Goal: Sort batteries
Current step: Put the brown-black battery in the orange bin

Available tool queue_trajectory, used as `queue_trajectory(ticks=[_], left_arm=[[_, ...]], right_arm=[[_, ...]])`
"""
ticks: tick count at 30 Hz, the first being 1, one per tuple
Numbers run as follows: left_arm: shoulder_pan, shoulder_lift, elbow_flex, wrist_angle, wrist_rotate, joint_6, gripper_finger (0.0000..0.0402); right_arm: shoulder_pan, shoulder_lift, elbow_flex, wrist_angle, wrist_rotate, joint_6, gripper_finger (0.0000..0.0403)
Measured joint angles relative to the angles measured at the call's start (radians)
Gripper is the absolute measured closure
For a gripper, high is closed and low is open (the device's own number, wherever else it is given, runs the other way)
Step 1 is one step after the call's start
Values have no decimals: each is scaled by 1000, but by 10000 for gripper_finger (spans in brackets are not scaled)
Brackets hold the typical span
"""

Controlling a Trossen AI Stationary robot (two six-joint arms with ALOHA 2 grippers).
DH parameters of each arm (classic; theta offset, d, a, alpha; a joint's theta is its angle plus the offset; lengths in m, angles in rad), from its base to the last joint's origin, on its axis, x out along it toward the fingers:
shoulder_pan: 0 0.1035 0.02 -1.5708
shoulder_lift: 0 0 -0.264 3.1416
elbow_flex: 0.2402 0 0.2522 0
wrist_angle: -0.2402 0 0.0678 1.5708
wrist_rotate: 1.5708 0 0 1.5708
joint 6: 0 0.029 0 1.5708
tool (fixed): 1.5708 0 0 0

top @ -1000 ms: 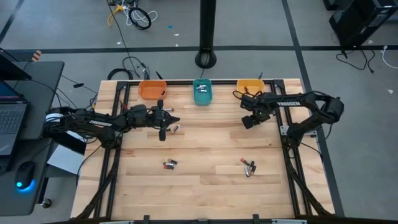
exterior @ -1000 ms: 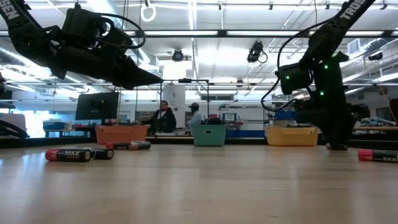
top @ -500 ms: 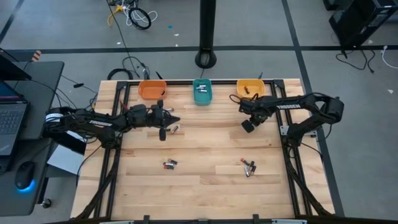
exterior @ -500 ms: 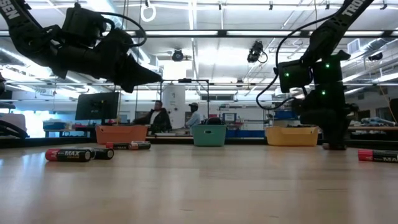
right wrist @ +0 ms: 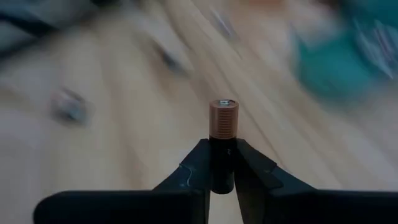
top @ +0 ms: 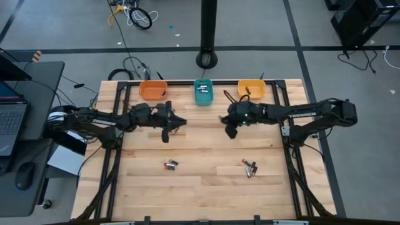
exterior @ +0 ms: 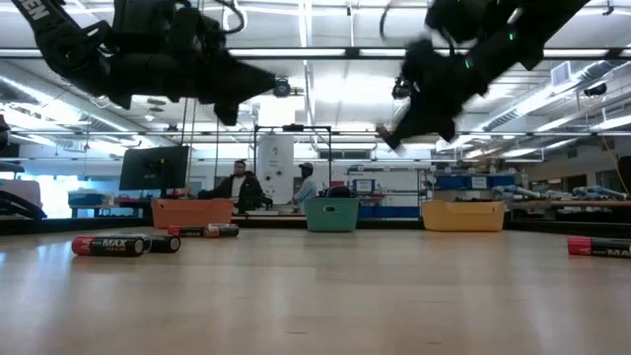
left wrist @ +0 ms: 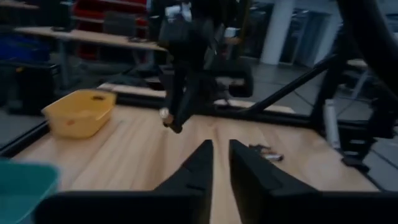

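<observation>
- Where the high view gives only a dark right gripper (top: 229, 127) above the surface (top: 200, 187) near the teal bin (top: 203, 92), the right wrist view shows its fingers (right wrist: 198, 167) clamped on a copper-topped battery (right wrist: 223, 119), held upright.
- Left wrist view: left gripper (left wrist: 216, 163) fingers close together with a narrow gap, nothing between them.
- Low view: lying battery (exterior: 108, 246) reads "MAX".
- High view: batteries lie in small groups on the wood.
</observation>
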Motion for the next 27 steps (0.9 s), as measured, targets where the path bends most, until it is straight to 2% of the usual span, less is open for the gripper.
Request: queue_trajectory(ticks=[3, 7, 11, 16, 22, 27], left_arm=[[-42, 68, 47, 42, -13, 2, 297], [-82, 166, 112, 108, -30, 8, 238], [-102, 233, 168, 159, -35, 32, 187], [-117, 278, 224, 160, -32, 33, 139], [-130, 297, 264, 149, 12, 32, 123], [-141, 304, 296, 146, 18, 30, 142]], right_arm=[[61, 24, 2, 242, 0, -70, 346], [123, 67, 2, 435, 4, -137, 346], [169, 97, 2, 509, 35, -181, 346], [204, 104, 2, 522, 72, -208, 346], [220, 102, 2, 535, 92, -232, 346], [220, 102, 2, 541, 92, -240, 346]])
